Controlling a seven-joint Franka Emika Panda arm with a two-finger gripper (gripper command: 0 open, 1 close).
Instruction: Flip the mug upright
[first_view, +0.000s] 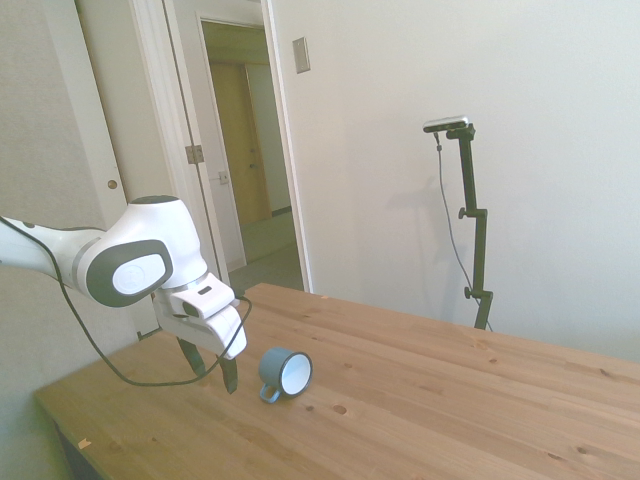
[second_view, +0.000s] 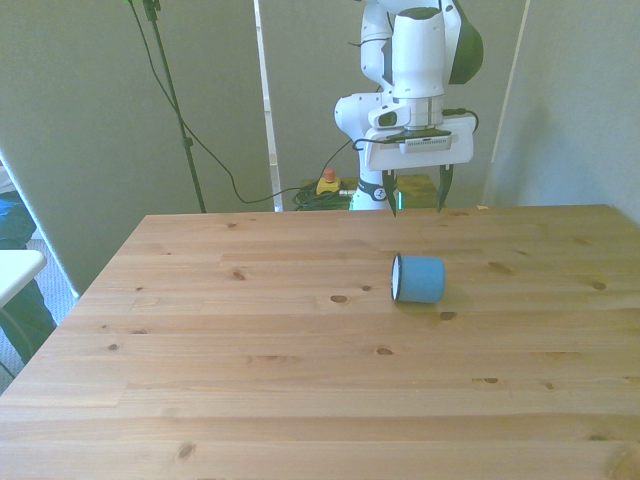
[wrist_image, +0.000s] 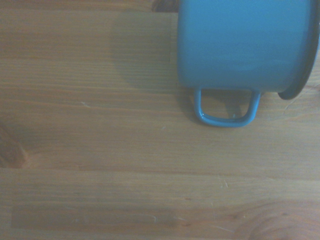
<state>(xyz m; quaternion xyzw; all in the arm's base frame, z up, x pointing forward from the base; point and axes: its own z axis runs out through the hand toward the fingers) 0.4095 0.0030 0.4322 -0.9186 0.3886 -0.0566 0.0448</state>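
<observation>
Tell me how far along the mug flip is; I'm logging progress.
Done: nothing yet. The mug lies on its side on the table, handle flat against the wood. In hand: the tool hangs open beside the mug, not touching it. Left: close on the mug, tip it upright, release.

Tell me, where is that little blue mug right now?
The mug lies on its side on the wooden table, right of centre in the front view, just in front of the open gripper, which is not touching it.
</observation>
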